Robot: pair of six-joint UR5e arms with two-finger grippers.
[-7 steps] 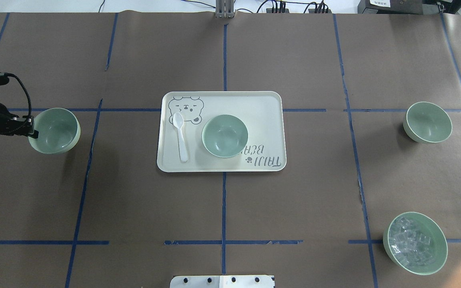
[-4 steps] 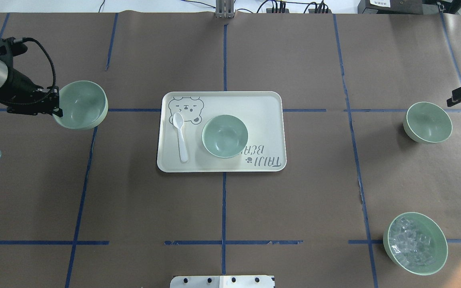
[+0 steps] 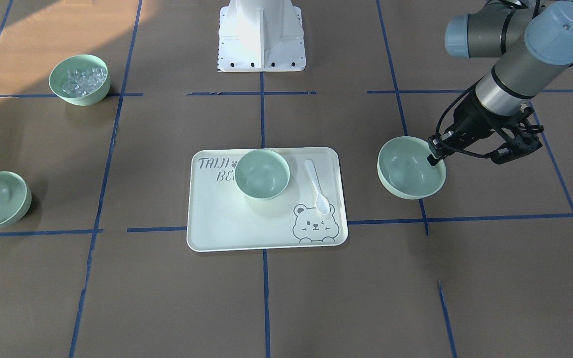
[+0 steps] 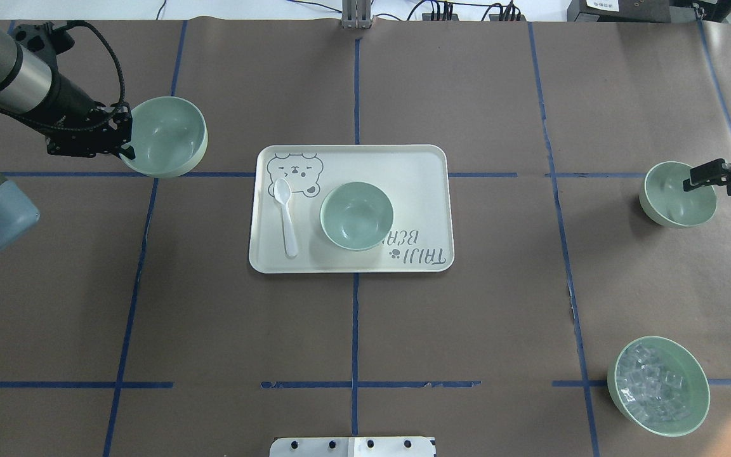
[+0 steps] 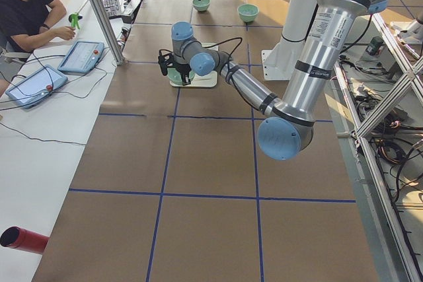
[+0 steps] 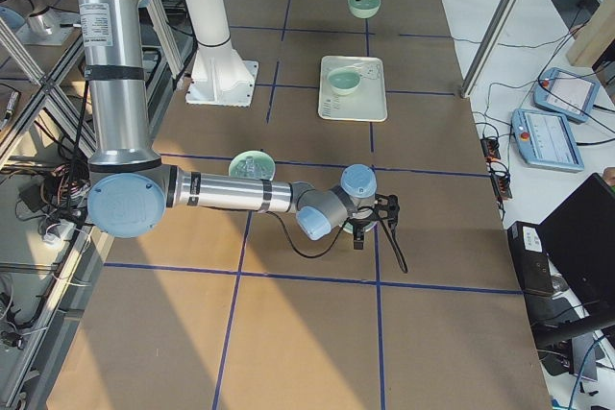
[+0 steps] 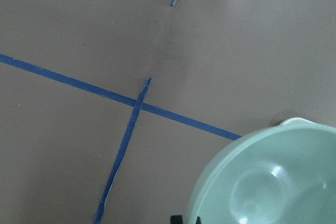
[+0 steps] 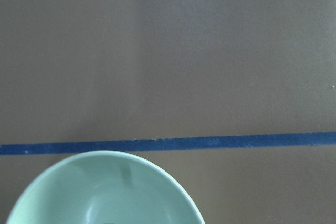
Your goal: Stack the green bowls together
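Note:
My left gripper (image 4: 125,145) is shut on the rim of a plain green bowl (image 4: 165,136) and holds it above the table, left of the tray (image 4: 353,162). It shows in the front view (image 3: 434,153) with the bowl (image 3: 411,169), and the bowl fills the left wrist view's lower right (image 7: 273,182). A second green bowl (image 4: 356,216) stands in the tray. A third green bowl (image 4: 673,197) stands at the far right. My right gripper (image 4: 695,184) is open at its rim, one finger reaching over the inside. The right wrist view shows this bowl (image 8: 105,192).
A white spoon (image 4: 287,219) lies in the tray beside the bear print. A matching green bowl with clear cubes (image 4: 657,386) stands at the near right. The robot base (image 3: 261,35) is at the table's middle edge. An operator sits beyond the table in the left side view.
My left gripper has carried its bowl up off the table and rightward toward the tray. My right gripper has come in from the right edge to the far-right bowl's rim.

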